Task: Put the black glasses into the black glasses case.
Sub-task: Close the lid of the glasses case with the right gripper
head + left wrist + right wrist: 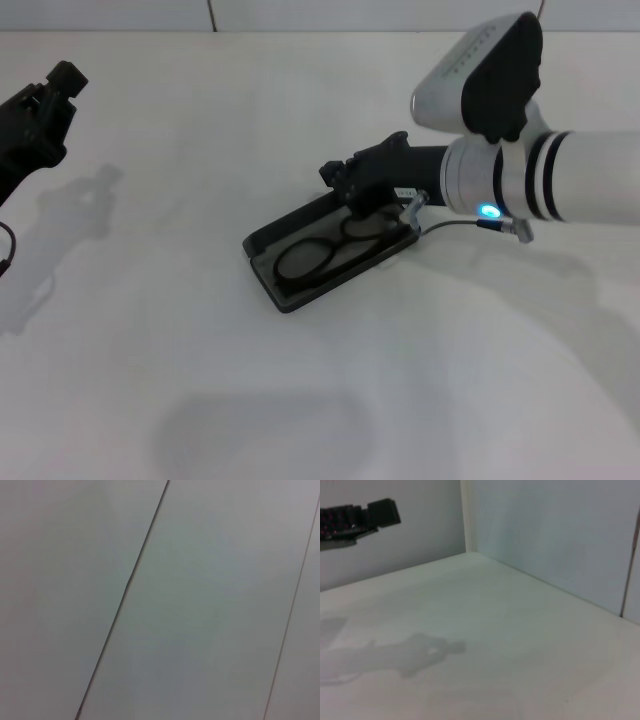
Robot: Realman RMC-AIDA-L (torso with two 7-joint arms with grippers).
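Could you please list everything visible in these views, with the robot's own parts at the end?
black glasses: one, black frame with clear lenses, lying inside the open case.
black glasses case: one, black, open, on the table near the middle.
table: one, white, under everything.
wall panels: pale grey, behind the table.
right gripper: one, black, on a white arm, at the case's far end over the glasses.
left gripper: one, black, raised at the far left, away from the case.
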